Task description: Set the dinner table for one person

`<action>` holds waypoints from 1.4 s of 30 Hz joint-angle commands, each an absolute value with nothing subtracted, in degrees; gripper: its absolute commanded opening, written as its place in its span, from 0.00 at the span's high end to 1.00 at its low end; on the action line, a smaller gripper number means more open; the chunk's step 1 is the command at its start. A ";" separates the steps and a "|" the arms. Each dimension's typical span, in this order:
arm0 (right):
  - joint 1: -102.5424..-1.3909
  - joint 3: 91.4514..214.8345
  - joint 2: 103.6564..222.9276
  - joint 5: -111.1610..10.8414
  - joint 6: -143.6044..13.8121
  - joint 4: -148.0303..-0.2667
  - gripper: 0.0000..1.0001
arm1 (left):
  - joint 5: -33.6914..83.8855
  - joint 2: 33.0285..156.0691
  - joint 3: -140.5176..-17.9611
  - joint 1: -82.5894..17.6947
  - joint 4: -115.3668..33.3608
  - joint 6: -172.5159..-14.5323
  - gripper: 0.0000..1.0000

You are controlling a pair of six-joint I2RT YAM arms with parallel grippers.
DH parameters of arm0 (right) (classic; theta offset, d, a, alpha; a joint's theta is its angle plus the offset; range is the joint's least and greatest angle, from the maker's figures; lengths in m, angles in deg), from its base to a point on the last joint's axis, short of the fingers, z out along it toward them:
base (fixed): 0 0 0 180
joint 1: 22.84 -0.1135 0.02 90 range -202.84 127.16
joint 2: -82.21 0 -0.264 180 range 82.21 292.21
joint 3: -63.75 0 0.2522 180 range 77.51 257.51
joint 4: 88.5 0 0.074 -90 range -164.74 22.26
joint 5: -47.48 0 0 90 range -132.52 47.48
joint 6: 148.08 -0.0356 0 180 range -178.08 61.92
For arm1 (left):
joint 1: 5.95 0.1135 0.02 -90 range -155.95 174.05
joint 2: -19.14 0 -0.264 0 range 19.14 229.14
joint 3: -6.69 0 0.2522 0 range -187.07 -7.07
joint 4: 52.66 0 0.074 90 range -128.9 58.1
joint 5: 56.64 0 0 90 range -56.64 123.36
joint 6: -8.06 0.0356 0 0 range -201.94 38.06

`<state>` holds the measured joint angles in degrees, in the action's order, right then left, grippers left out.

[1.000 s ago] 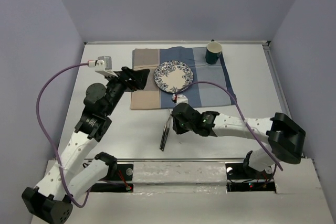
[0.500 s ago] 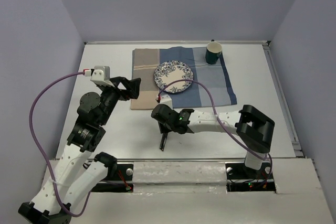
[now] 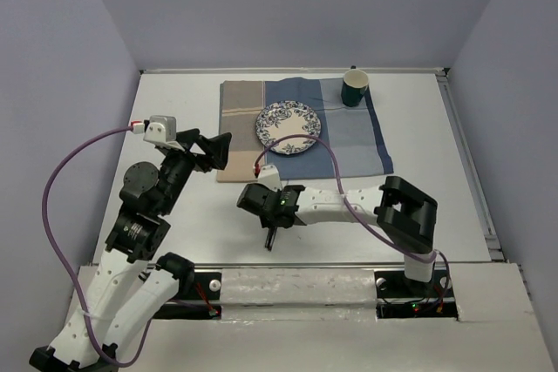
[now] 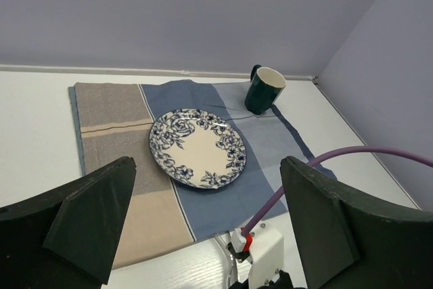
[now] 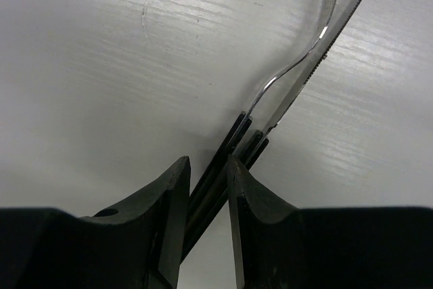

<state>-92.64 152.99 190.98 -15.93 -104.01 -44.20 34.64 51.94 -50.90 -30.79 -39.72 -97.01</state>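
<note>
Table (image 3: 174,111) carries a placemat (image 3: 353,141) at upper centre. Right gripper (image 5: 208,177) is part open over cutlery (image 5: 237,147) handles; left gripper (image 4: 206,201) jaws spread wide.

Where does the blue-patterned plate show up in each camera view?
Top external: plate on the striped placemat, above centre.
Left wrist: plate mid-frame, on the placemat.
Right wrist: absent; only cutlery shows.
Shared landmark: green mug at the placemat's far right corner, in both plate views.

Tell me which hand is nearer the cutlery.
Right. The right hand has its fingers over the cutlery handles; the left hand hangs open farther off, by the placemat.
</note>
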 commanded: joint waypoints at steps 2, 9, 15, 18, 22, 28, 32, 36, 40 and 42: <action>-93.86 156.70 192.43 -10.18 -107.65 -39.15 0.66 | 33.62 51.22 -50.75 -31.44 -42.06 -96.09 0.01; -93.86 156.87 193.83 -10.09 -108.09 -38.97 0.66 | 31.95 51.22 -50.66 -31.52 -42.15 -96.18 0.01; -93.86 158.63 195.94 -10.35 -107.39 -38.97 0.71 | 32.30 51.22 -50.58 -31.44 -42.15 -96.09 0.01; -93.86 159.51 196.99 -10.44 -106.95 -38.97 0.73 | 32.30 51.22 -50.58 -31.44 -42.15 -96.09 0.01; -93.86 160.04 197.87 -10.70 -106.86 -38.97 0.75 | 32.30 51.31 -50.58 -31.44 -42.15 -96.10 0.01; -93.86 159.34 196.47 -9.83 -106.86 -38.80 0.70 | 32.22 51.31 -50.58 -31.52 -42.15 -96.18 0.01; -93.86 160.03 197.87 -10.79 -106.51 -38.97 0.65 | 32.30 51.22 -50.58 -31.52 -42.15 -96.27 0.01; -93.86 160.39 198.58 -11.49 -106.51 -39.50 0.67 | 32.74 51.05 -50.49 -31.52 -42.15 -96.18 0.01; -93.86 159.69 198.31 -11.05 -106.77 -40.29 0.73 | 32.74 51.05 -50.49 -31.44 -42.15 -96.27 0.01; -93.86 159.60 198.40 -11.05 -107.04 -40.29 0.76 | 32.74 50.96 -50.49 -31.52 -42.15 -96.18 0.01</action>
